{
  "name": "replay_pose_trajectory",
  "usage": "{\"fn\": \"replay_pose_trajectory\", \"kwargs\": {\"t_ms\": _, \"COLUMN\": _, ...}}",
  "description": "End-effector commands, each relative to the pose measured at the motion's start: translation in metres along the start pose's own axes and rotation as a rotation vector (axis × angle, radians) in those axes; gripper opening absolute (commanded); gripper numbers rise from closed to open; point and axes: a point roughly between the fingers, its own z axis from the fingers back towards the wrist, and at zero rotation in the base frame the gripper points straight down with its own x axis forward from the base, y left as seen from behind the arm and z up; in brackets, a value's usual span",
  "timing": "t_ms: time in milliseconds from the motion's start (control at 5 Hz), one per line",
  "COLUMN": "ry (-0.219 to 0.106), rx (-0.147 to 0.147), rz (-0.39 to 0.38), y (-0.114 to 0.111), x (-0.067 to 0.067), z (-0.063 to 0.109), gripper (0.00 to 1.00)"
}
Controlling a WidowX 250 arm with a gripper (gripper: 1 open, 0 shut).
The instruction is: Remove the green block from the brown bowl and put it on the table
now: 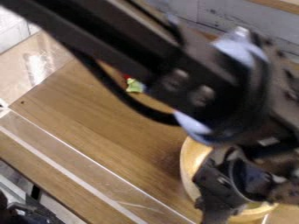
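Gripper [232, 188] reaches down into the brown bowl [193, 166], hiding the green block from sight. Whether its fingers are apart or closed on anything, I cannot tell.

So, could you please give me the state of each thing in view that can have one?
Gripper: low at the bowl; whether open or shut cannot be told.
Arm: reaching across the table, bent down toward the bowl, blurred.
Bowl: upright on the table, partly hidden by the gripper.
Green block: not visible, so its state cannot be told.
Table: bordered by a clear wall.
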Motion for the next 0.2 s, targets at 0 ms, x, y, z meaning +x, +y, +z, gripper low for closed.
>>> {"fn": "replay_pose_trajectory", "kwargs": {"t_ms": 0, "ry": 0.032, "rx": -0.035, "rz": -0.054, "y": -0.0056, "x": -0.0173, "z": 0.0110, "gripper": 0.00}}
